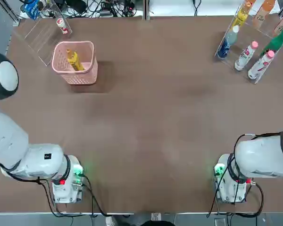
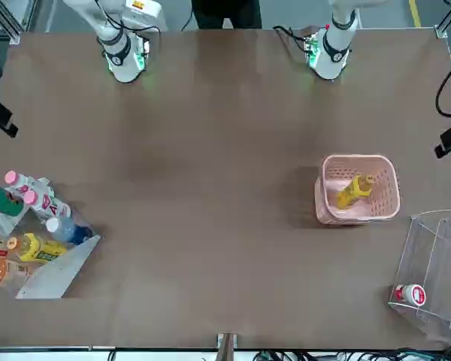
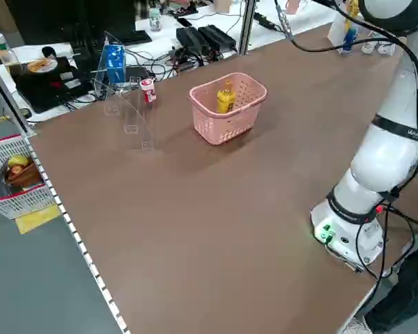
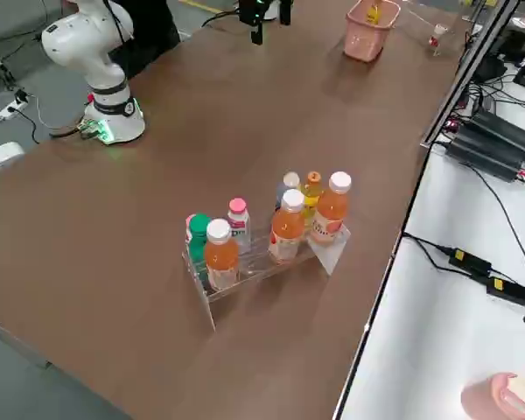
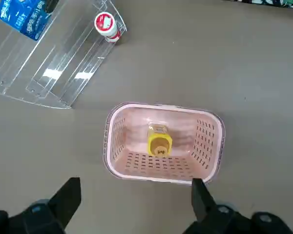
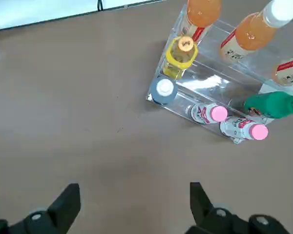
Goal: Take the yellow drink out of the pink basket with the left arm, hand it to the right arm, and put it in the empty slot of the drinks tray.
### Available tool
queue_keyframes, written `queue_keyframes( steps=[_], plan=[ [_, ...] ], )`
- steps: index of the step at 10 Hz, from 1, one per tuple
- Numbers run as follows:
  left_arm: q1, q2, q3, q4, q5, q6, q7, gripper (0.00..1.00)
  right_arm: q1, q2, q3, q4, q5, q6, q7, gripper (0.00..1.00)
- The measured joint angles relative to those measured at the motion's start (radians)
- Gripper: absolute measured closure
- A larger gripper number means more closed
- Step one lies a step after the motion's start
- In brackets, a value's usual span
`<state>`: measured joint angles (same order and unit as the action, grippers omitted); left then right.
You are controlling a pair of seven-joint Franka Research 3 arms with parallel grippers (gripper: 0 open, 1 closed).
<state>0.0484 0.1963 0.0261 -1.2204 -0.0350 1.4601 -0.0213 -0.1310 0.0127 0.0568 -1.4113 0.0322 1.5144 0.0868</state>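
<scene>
**In the basket: the first reach for the yellow drink**

In the pink basket (image 5: pixel 163 146), at the worktop's (image 1: pixel 155 117) far left corner, the yellow drink (image 5: pixel 159 141) leans against one wall, orange cap up and clear of the rim. Nothing else lies in the basket, so the bottle can be taken from above.

The left gripper (image 5: pixel 136 200) hangs high over the basket with its 2 fingers spread wide, holding nothing. To do this step well, I judge it should come straight down over the cap, turn so the fingers straddle the tilted body without catching the mesh, and close below the cap, leaving room for the other arm to take it.

The right gripper (image 6: pixel 134 200), fingers also spread and empty, looks toward the drinks tray (image 6: pixel 205 90) at the far right, well apart.
</scene>
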Motion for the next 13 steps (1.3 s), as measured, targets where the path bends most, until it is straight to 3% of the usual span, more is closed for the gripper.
queue_keyframes(
  steps=[8, 13],
  plan=[
    [-0.038, 0.001, 0.000, -0.005, 0.000, -0.003, -0.013, 0.00, 0.000, 0.000, 0.000, 0.000, 0.000, 0.000, 0.000, 0.01],
    [-0.074, 0.054, 0.000, -0.057, -0.001, 0.056, -0.068, 0.00, 0.000, 0.000, 0.000, 0.000, 0.000, 0.000, 0.000, 0.01]
  ],
)
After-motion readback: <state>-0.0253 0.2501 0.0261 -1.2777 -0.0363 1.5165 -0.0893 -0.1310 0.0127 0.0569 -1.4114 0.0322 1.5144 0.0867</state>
